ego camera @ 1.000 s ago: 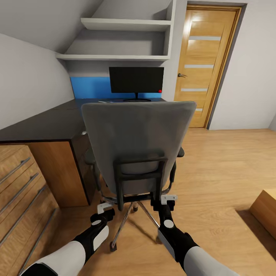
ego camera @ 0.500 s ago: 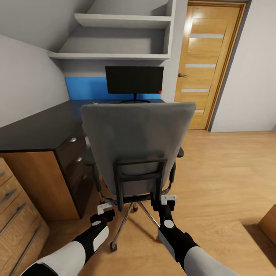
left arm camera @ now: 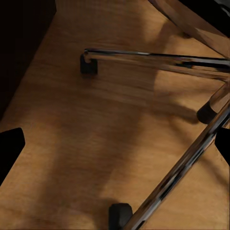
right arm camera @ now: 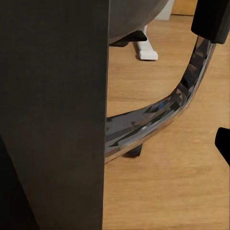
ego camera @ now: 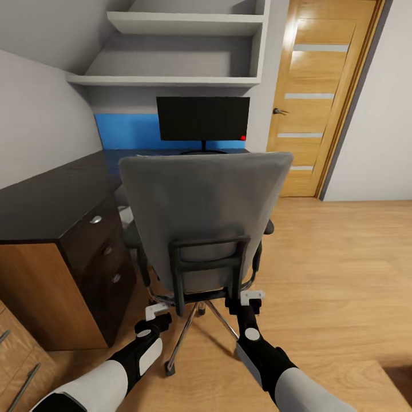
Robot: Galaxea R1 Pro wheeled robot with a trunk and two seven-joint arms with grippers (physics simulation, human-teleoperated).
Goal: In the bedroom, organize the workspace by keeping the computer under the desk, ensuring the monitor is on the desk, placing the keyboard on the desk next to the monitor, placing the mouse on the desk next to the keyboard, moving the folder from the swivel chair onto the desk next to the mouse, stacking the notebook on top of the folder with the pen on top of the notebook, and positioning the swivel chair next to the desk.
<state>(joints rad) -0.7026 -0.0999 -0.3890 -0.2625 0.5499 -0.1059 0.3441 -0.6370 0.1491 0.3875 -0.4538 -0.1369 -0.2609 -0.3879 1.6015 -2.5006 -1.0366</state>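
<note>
The swivel chair (ego camera: 203, 212) stands right before me with its grey back toward me, its seat hidden behind it. My left gripper (ego camera: 155, 312) is open, near the lower left corner of the chair's black back frame, with nothing between its fingers. My right gripper (ego camera: 247, 299) is open at the lower right corner of the chair's black back frame (right arm camera: 52, 110). The monitor (ego camera: 203, 117) stands on the black desk (ego camera: 51, 197) beyond the chair. Keyboard, mouse, folder, notebook, pen and computer are hidden or out of view.
The desk's black drawer unit (ego camera: 106, 252) is close on the chair's left. A wooden chest of drawers (ego camera: 14, 366) shows at the lower left corner. A wooden door (ego camera: 320, 97) is at the back right, with open wooden floor (ego camera: 332, 274) to the right.
The whole view has moved forward toward the desk, so the drawer unit is nearer and the chest has slid out at the lower left. The chair keeps its place before my grippers.
</note>
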